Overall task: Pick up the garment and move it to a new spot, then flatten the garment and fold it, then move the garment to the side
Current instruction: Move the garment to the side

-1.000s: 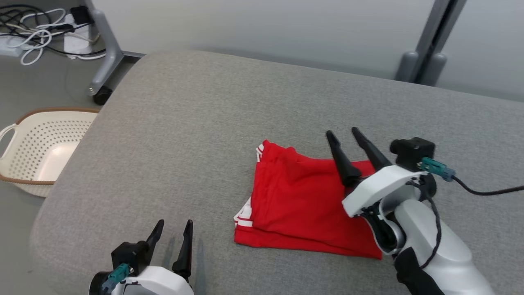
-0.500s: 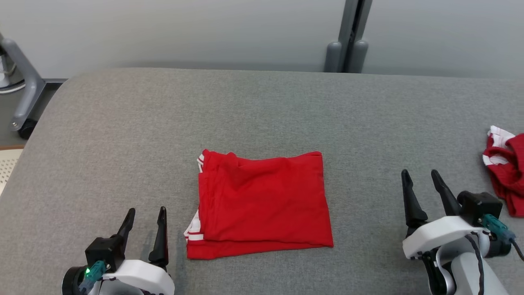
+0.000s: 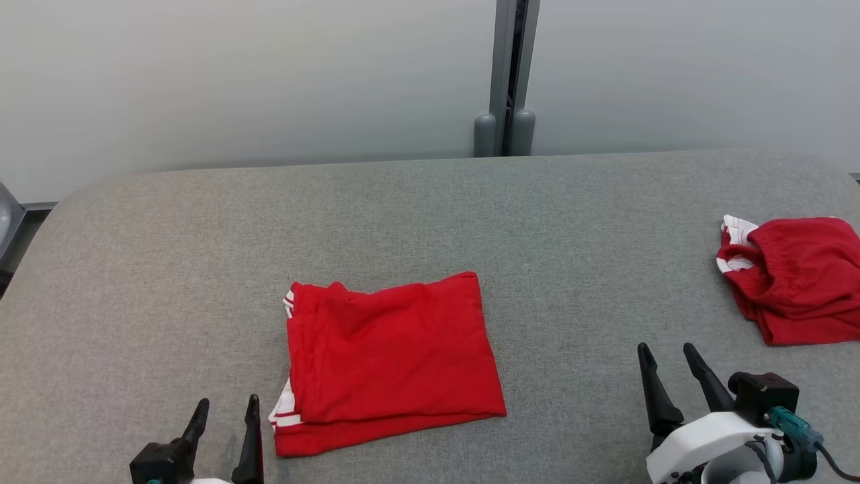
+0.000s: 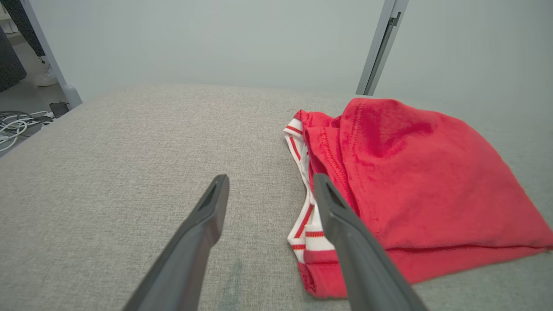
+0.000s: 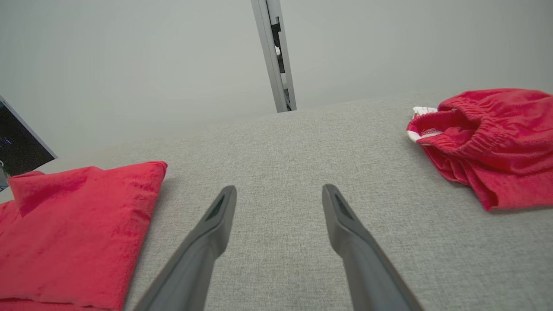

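Observation:
A red garment with white striped trim (image 3: 386, 359) lies folded into a flat rectangle on the grey padded surface (image 3: 470, 215), left of centre. My left gripper (image 3: 226, 405) is open just beside its near left corner, low over the surface, with nothing between its fingers. In the left wrist view the left gripper (image 4: 271, 178) points past the folded garment's (image 4: 414, 172) striped edge. A second red garment (image 3: 793, 275) lies crumpled at the far right. My right gripper (image 3: 665, 348) is open and empty between the two. In the right wrist view the right gripper (image 5: 280, 188) has the crumpled garment (image 5: 488, 138) at upper right and the folded garment (image 5: 73, 224) at lower left.
A grey wall with a vertical post (image 3: 505, 74) stands behind the surface. The surface rounds off at its left edge (image 3: 40, 228), and cables (image 4: 17, 123) lie on the floor beyond it. Bare fabric spreads between the two garments.
The head camera has swung right, bringing the crumpled garment into view. My right gripper has left the folded garment's right edge and pulled back well to its right. The folded garment lies unchanged.

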Available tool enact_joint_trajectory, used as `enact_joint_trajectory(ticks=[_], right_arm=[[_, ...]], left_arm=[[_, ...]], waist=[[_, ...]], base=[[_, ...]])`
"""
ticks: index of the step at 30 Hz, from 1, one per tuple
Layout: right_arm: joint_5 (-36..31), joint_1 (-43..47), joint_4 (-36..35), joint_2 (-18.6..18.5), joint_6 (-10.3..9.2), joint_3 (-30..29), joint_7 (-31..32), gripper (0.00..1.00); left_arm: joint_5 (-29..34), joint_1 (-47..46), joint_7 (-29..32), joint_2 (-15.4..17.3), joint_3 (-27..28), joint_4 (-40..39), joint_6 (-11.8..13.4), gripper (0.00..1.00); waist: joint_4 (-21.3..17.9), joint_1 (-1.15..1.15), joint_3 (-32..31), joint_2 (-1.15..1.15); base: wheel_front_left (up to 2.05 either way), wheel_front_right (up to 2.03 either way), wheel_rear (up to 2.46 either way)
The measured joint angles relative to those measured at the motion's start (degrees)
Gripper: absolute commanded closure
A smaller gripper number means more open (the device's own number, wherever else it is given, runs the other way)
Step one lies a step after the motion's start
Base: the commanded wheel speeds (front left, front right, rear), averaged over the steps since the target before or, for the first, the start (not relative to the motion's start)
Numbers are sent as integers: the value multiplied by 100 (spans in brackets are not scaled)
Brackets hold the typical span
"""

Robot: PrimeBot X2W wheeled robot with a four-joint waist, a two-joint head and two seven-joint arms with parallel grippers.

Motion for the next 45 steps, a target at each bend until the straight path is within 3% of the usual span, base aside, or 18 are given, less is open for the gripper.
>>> enact_joint_trajectory(ticks=[8,17,30,31,33,34,39,45], right_arm=[[55,8,20,-5,0,170,0,0],[332,-762,471,5,1,1477,1,0],[1161,-1804,2084,2,0,2100,0,1],[1265,-1824,2156,9,0,2178,-12,52],[1413,-1936,2248,3,0,2324,-25,70],[1496,-1984,2270,-4,0,2395,-25,100],[1779,-2024,2152,29,2,2437,-16,100],[1828,-1964,1824,20,1,2135,-15,100]], left_arm=[[34,37,0,1,-21,-7,-14,0],[14,-154,0,2,-222,-34,-113,0],[-127,-410,0,3,-558,24,-176,0],[-135,-430,1,5,-557,25,-176,0],[-141,-467,0,4,-549,20,-172,0],[-142,-472,0,2,-548,20,-171,0],[-135,-471,0,2,-536,48,-179,0],[-82,-529,1,2,-502,-9,-219,0]], waist=[[81,0,40,0],[471,0,351,0],[1360,0,822,0],[1392,0,858,0],[1421,0,920,0],[1409,0,938,0],[1143,0,910,0],[468,0,830,0]], base=[[0,0,0],[0,0,0],[0,0,0],[0,0,0],[0,0,0],[0,0,0],[0,0,0],[0,0,0]])
